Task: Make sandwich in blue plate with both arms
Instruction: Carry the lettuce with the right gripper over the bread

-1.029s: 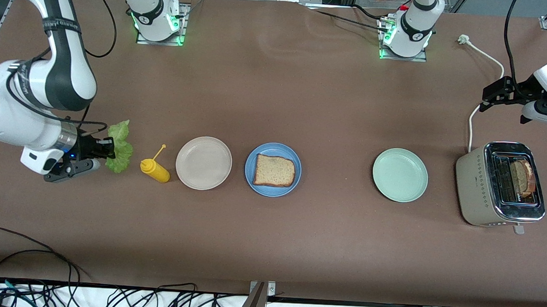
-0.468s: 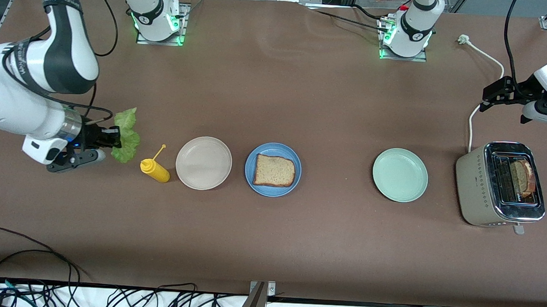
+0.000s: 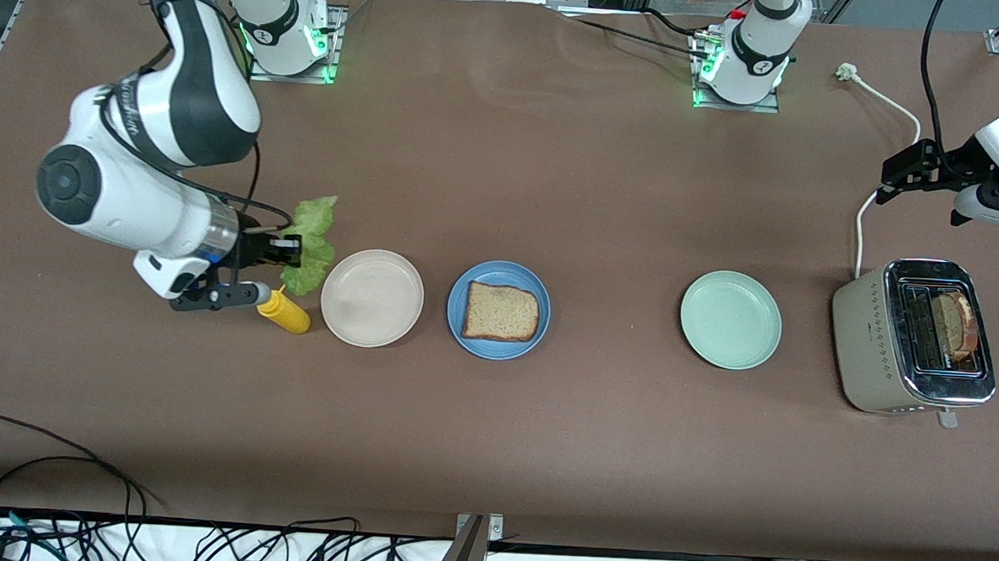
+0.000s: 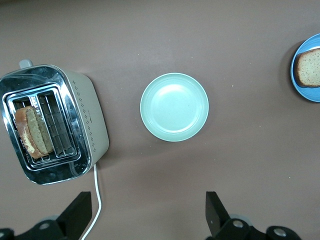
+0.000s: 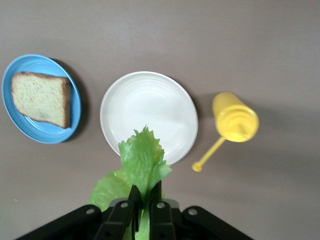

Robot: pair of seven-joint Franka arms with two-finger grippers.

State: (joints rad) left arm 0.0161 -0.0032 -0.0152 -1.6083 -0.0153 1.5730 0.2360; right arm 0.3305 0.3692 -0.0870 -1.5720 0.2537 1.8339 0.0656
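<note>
The blue plate lies mid-table with one slice of brown toast bread on it; both also show in the right wrist view, the plate and the bread. My right gripper is shut on a crinkly green lettuce leaf, held in the air beside the beige-white plate; in the right wrist view the leaf hangs from the gripper. A second bread slice stands in the toaster. My left gripper is open, high over the toaster's end of the table.
A yellow mustard bottle stands on the table under my right wrist. A pale mint-green plate sits between the blue plate and the toaster. The toaster's white cord runs toward the left arm's base. Cables hang along the table's front edge.
My right arm has carried the lettuce leaf from the table's end toward the plates, over the mustard bottle. The left arm has not moved.
</note>
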